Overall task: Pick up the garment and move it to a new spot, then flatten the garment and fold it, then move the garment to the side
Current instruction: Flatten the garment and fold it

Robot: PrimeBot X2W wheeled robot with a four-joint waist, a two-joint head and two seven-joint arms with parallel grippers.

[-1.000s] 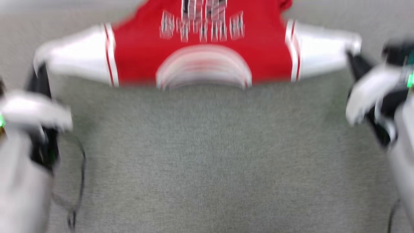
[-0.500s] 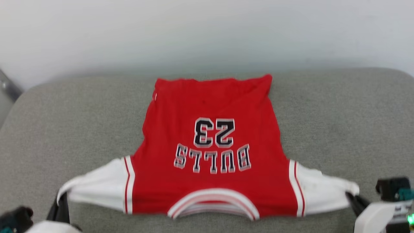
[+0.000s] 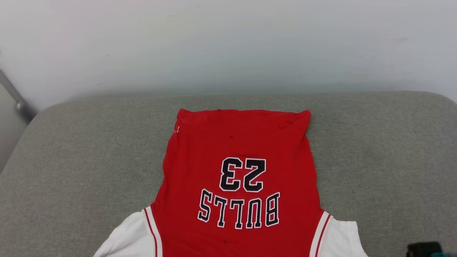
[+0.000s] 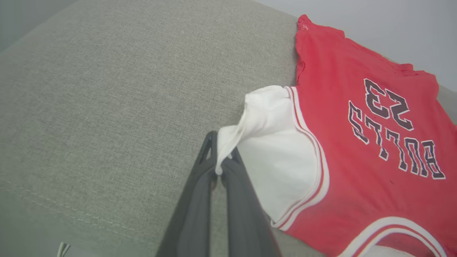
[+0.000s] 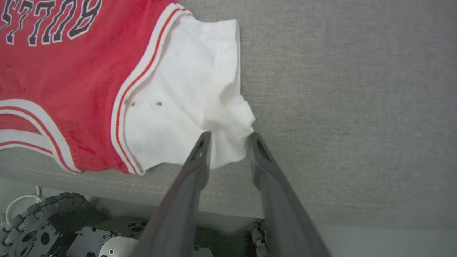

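Note:
The garment (image 3: 235, 142), a red jersey with black "BULLS 23" lettering upside down, lies spread on a grey cushion (image 3: 71, 160), its hem toward the wall and its white sleeves toward me. In the left wrist view my left gripper (image 4: 218, 160) is shut on the tip of one white sleeve (image 4: 275, 142), which rises in a pinched fold. In the right wrist view my right gripper (image 5: 230, 137) stands open, its fingers apart, with the bunched end of the other white sleeve (image 5: 185, 92) lying between them. The striped collar (image 5: 21, 117) lies near the cushion's front edge.
A pale wall (image 3: 228, 43) rises just behind the cushion, and a metal bar (image 3: 16, 100) slants at the far left. Bare grey cushion lies on both sides of the garment. Below the cushion's front edge (image 5: 321, 214) my own base and cables (image 5: 46, 228) are in sight.
The head camera has tilted up, so the garment sits lower in the picture and the sleeve ends and grippers have slid off the bottom edge. The garment's body looks flatter.

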